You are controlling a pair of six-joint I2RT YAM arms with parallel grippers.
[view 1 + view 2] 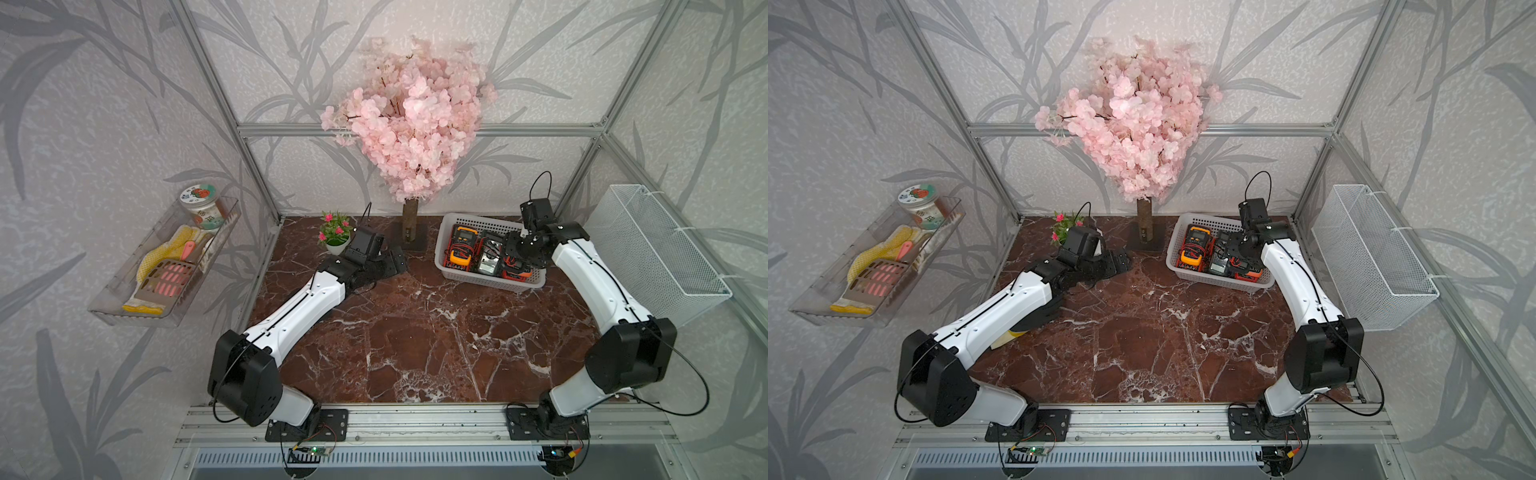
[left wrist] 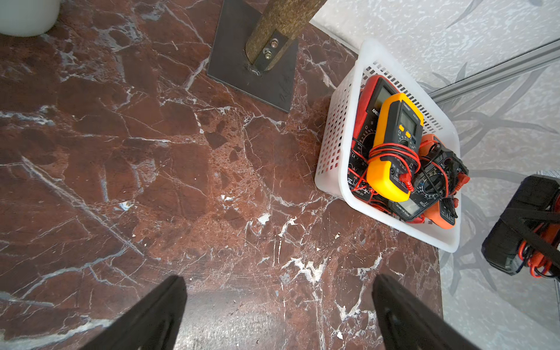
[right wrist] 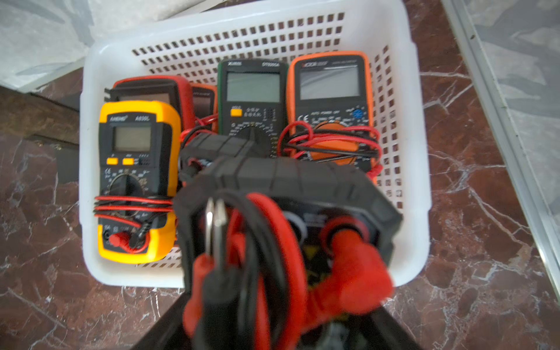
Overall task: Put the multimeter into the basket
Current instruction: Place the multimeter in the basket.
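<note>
Where leaf-print walls (image 1: 104, 124) meet, marble tabletop (image 1: 415, 332), basket (image 1: 469, 276).

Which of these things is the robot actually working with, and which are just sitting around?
In use: black multimeter, right gripper holding it, basket.
Lying about: blossom tree, potted plant, wire bin, clear tray, left gripper.

"ANENG A830L" on yellow multimeter (image 3: 136, 181)

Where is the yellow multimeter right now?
In both top views the yellow multimeter lies inside the white basket at the back right of the table, at the basket's end nearest the tree trunk.
</note>
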